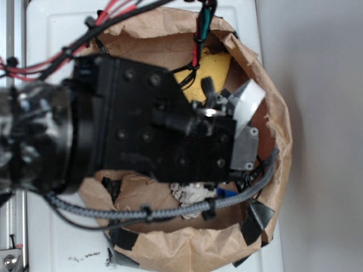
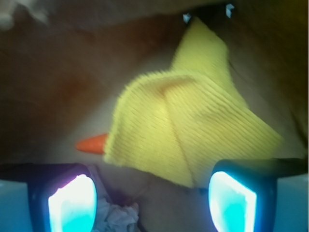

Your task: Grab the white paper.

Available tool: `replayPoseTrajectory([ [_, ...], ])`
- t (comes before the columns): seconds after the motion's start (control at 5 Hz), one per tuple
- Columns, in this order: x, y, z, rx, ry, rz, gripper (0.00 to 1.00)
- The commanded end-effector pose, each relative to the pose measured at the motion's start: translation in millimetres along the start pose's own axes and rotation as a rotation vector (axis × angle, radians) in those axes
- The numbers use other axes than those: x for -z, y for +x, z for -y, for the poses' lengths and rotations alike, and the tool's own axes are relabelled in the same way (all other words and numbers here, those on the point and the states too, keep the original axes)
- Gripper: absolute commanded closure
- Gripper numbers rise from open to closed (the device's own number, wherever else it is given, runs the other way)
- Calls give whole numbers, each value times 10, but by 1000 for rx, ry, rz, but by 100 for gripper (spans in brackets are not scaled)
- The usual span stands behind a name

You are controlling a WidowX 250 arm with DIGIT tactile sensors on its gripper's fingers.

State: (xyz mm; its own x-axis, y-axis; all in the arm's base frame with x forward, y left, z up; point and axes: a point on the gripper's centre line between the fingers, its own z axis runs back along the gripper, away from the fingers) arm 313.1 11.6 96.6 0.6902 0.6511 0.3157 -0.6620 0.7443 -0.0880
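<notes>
Wrist view shows my fingers (image 2: 152, 200) spread apart, holding nothing; the white paper (image 2: 116, 216) sits low between them, just below the yellow cloth (image 2: 188, 130), an orange tip (image 2: 91, 144) beside it, inside the brown paper bag (image 1: 272, 90).

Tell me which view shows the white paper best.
Neither view is clear. The exterior view is slightly better: the white paper peeks out below the arm inside the paper bag. The wrist view catches only a crumpled scrap at the bottom edge, between the open gripper fingers.
</notes>
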Motion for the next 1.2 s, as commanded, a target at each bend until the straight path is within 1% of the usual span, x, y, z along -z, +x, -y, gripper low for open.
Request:
replayPoseTrajectory([
  [0.0, -326, -107, 65, 34, -188, -34, 0],
  [0.2, -396, -306, 75, 56, -183, -47, 0],
  [0.4, -409, -461, 164, 72, -174, -67, 0],
  [0.6, -310, -592, 279, 76, -157, -73, 0],
  [0.8, -194, -626, 362, 71, -155, -64, 0],
  [1.0, -135, -542, 387, 37, -143, -51, 0],
])
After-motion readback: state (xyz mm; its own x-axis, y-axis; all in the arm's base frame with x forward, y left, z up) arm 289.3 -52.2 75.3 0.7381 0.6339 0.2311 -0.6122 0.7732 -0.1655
